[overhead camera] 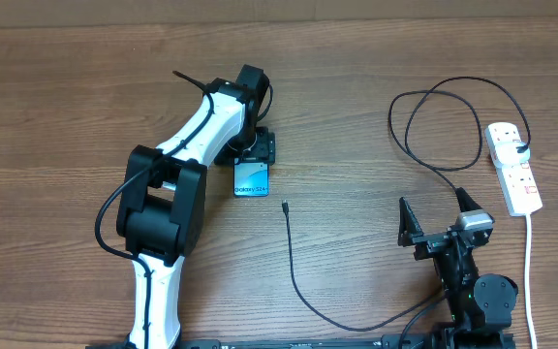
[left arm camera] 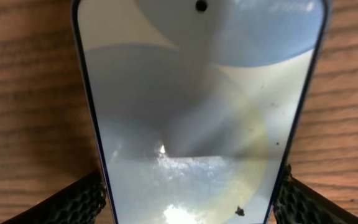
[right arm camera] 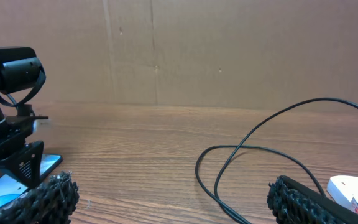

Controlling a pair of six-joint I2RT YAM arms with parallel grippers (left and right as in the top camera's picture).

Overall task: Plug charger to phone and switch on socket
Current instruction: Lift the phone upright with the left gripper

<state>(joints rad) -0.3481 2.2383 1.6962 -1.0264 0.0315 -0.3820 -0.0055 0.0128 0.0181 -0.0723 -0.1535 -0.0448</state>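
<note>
The phone (overhead camera: 252, 179) lies flat on the table left of centre, its turquoise screen showing "Galaxy" text. My left gripper (overhead camera: 257, 147) is at its far end, and in the left wrist view (left arm camera: 188, 199) the two fingers press the phone's (left arm camera: 197, 93) side edges. The charger (overhead camera: 292, 247) is a thin black cable with its plug tip (overhead camera: 285, 205) just right of the phone, not touching it. The cable loops back to the socket (overhead camera: 513, 167) at the far right. My right gripper (overhead camera: 431, 197) is wide open and empty, with cable (right arm camera: 196, 173) on the table ahead of it (right arm camera: 173, 202).
The socket's thick white cord (overhead camera: 529, 281) runs down the right edge toward the front. A brown cardboard wall (right arm camera: 197, 50) stands behind the table. The socket's end (right arm camera: 353, 190) shows beside my right finger.
</note>
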